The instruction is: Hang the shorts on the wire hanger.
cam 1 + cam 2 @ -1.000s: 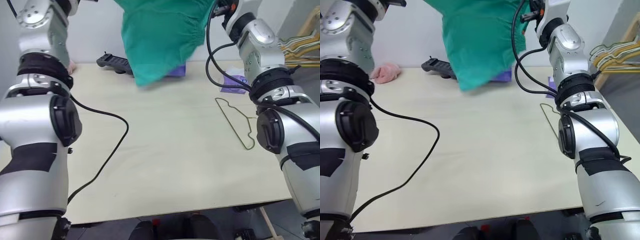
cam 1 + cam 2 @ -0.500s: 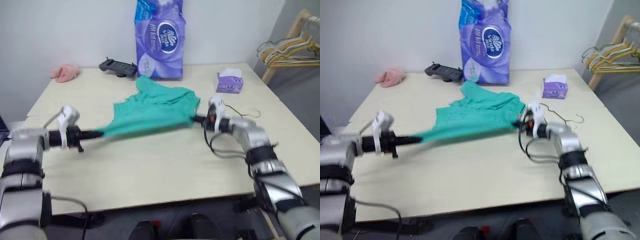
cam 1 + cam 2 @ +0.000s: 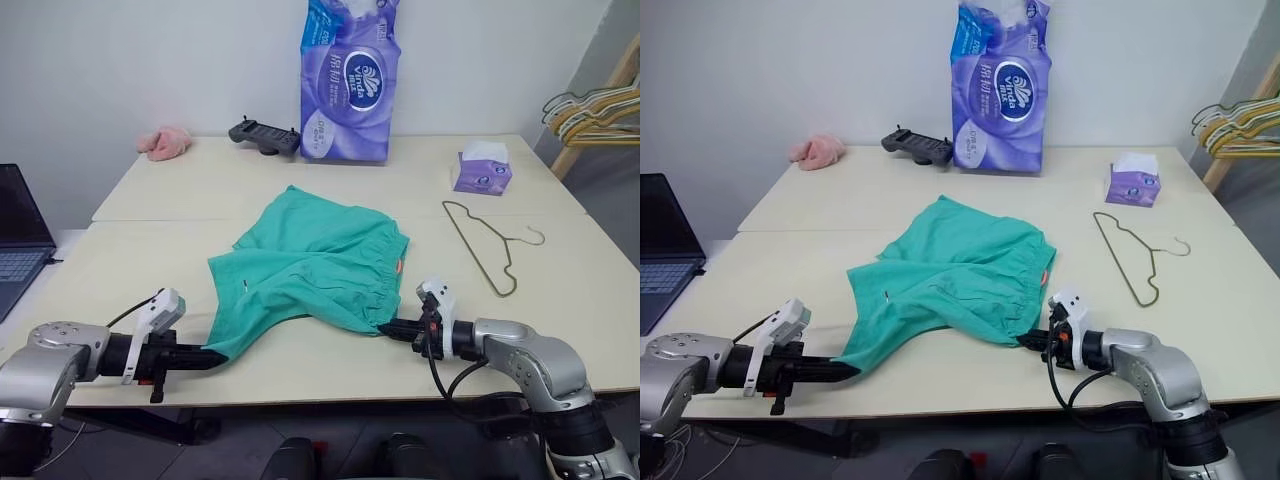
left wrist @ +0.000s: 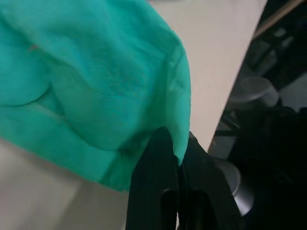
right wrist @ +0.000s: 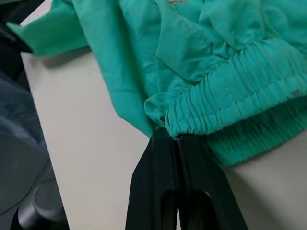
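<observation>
shorts [image 3: 318,262] lowered onto table | left gripper [image 3: 214,355], right gripper [image 3: 383,328] clamp shorts

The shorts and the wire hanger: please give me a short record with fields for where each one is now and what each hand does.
shorts: teal shorts lie spread on the table, near its front edge
left hand: left hand shut on one corner of the shorts
right hand: right hand shut on the gathered waistband
wire hanger: wire hanger lies flat on the table, apart from the shorts, on the robot's right
task state: shorts not yet on the hanger
</observation>
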### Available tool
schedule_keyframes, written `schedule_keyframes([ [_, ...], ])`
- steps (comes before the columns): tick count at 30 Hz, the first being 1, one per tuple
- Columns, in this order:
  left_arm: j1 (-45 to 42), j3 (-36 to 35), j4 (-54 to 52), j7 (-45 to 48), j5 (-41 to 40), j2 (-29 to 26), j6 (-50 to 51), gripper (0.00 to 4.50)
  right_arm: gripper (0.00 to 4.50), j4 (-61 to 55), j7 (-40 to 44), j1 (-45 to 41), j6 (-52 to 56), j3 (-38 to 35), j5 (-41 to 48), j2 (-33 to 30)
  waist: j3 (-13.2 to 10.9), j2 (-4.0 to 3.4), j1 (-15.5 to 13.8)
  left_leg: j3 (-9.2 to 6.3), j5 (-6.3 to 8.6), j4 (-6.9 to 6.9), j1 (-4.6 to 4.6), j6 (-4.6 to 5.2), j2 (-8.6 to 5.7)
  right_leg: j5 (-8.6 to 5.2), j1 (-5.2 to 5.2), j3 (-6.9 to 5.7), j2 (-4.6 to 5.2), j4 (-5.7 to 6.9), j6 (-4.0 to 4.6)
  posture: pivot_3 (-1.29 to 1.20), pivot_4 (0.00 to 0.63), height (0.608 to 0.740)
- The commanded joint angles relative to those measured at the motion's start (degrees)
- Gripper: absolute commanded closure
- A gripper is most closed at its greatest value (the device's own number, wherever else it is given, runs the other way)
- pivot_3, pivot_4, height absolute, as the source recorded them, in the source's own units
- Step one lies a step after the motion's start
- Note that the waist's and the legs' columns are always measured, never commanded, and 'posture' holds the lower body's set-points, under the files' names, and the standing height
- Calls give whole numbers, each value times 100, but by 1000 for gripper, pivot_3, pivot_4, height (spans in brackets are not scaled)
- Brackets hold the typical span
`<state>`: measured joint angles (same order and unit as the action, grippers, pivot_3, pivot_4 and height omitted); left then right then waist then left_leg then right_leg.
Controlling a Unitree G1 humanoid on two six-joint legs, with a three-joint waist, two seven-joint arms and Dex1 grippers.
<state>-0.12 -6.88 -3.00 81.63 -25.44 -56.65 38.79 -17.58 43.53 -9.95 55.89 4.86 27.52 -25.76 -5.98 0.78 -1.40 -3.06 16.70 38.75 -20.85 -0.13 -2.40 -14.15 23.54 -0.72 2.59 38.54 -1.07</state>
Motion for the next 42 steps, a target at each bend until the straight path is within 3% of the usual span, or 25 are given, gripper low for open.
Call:
schedule_keyframes([
  [1,10,-19,-226,-8,-108,-204,73,4473,4500,-379,-106,106,90,-181,237,-54,-3,0,11,0,1,0,0,0,1,0,0,0,-1,0,0,45,97,740],
  [10,57,198,98,531,-4,-754,-262,4473,4500,-752,188,680,264,-603,793,-799,-28,2,22,1,2,-1,0,0,7,-6,-3,-2,-9,-15,-5,40,98,740],
  [19,840,333,842,1076,593,-1163,-1922,4473,4500,-922,242,961,188,-461,1011,-1100,-38,-6,34,2,3,-42,6,1,24,-3,-9,-3,-25,-58,-3,45,98,740],
  [25,679,587,1422,1087,878,-1130,-2566,4473,4500,-1024,366,1223,193,-406,1128,-1281,-43,2,4,2,3,-55,5,1,23,-3,-9,-4,-25,-73,-4,48,98,740],
  [38,385,927,1780,1075,1072,-895,-2943,4473,4500,-1426,303,2034,34,-390,1248,-1440,-48,14,10,3,3,-64,6,1,26,-2,-10,-5,-25,-82,-7,27,95,740],
  [39,361,964,1825,1083,1073,-905,-2969,4285,4500,-1423,302,2066,11,-388,1245,-1442,-48,14,10,3,3,-64,6,1,26,-2,-9,-5,-25,-82,-8,25,95,740],
  [42,315,1209,1928,1087,940,-1082,-2973,3636,3849,-1413,333,2119,-41,-375,1254,-1466,-49,9,10,3,3,-65,6,1,25,-2,-10,-4,-25,-83,-8,23,94,740],
])
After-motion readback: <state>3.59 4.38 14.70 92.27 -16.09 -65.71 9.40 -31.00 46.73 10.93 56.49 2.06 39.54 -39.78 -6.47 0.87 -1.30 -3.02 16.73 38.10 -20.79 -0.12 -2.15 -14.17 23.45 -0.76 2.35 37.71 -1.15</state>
